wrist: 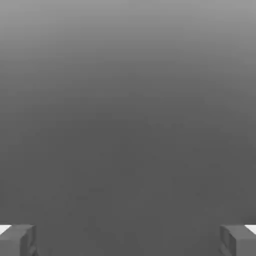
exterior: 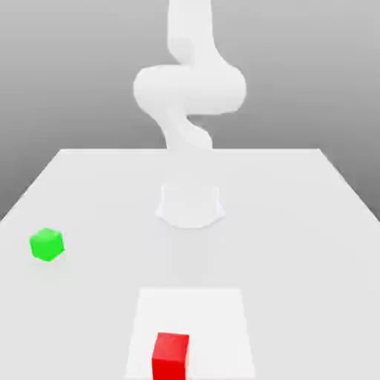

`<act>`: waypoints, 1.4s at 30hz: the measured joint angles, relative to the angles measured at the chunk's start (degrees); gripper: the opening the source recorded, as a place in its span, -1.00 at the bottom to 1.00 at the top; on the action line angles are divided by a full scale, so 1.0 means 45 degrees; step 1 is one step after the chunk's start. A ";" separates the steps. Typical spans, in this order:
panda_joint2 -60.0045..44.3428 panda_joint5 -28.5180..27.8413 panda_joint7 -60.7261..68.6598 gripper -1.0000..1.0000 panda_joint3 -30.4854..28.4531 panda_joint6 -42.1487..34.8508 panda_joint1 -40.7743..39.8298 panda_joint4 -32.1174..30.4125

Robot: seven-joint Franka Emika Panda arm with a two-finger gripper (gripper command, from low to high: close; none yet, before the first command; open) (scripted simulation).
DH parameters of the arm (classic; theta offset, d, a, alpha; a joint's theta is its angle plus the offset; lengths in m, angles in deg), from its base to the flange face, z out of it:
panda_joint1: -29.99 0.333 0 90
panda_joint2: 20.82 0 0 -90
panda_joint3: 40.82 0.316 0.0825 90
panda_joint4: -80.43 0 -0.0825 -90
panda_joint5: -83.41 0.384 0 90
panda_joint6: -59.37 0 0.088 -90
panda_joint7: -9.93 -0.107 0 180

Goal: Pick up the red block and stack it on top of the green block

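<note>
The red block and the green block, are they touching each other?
Apart. The exterior view shows bare white table between the red block and the green block.

Red block (exterior: 171, 355): plain bright red, matte, front face a bit darker than top, sitting at 6 o'clock on a whiter square patch (exterior: 223, 326) of the pale grey-white table (exterior: 297, 223). Green block (exterior: 47, 244): plain bright green, no pattern, at 9 o'clock. Arm (exterior: 189, 85) all white vs. a grey graded backdrop; gripper (wrist: 128, 240) fingers (wrist: 17, 240) mid-grey w/ white tips.
</note>
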 joint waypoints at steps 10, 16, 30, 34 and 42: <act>-0.4776 -0.1793 -0.1510 0.00 0.0906 0.1529 -0.1281 -0.0634; -0.7531 -0.2250 -0.1971 0.00 0.0875 0.2477 -0.1568 -0.1022; -1.3514 -0.0853 -0.1229 0.00 0.0979 0.5771 -0.1896 -0.1515; -1.3920 -0.0961 -0.1309 -1.00 0.0871 0.6105 -0.1804 -0.1456; -1.2429 -0.0500 -0.0968 -1.00 0.1204 0.4862 -0.2049 -0.1699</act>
